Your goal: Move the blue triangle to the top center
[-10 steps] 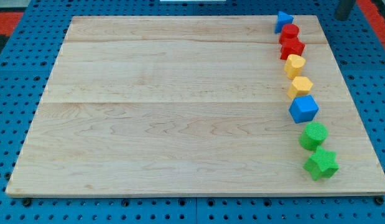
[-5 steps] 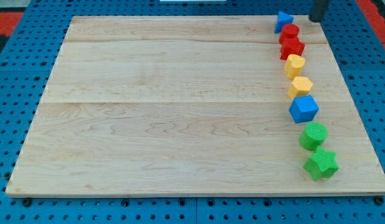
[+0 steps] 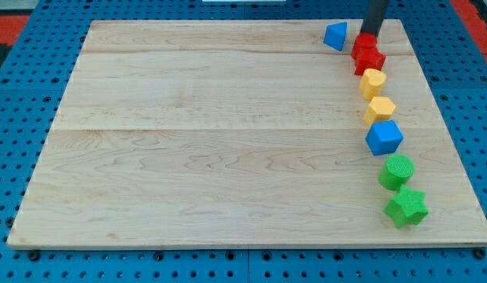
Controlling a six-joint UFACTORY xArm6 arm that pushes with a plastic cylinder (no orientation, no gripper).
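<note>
The blue triangle (image 3: 335, 36) lies near the top edge of the wooden board (image 3: 212, 141), at the upper right. My tip (image 3: 370, 34) is just to its right, apart from it by a small gap, right above the upper of two red blocks (image 3: 369, 56) and partly hiding it.
A column of blocks runs down the board's right side: the red blocks, a yellow block (image 3: 372, 82), a second yellow block (image 3: 379, 108), a blue cube (image 3: 384, 137), a green cylinder (image 3: 397, 170) and a green star (image 3: 406, 207). Blue pegboard surrounds the board.
My tip has moved left from beyond the board's top right corner onto the board. The blue triangle has slid left, away from the red blocks.
</note>
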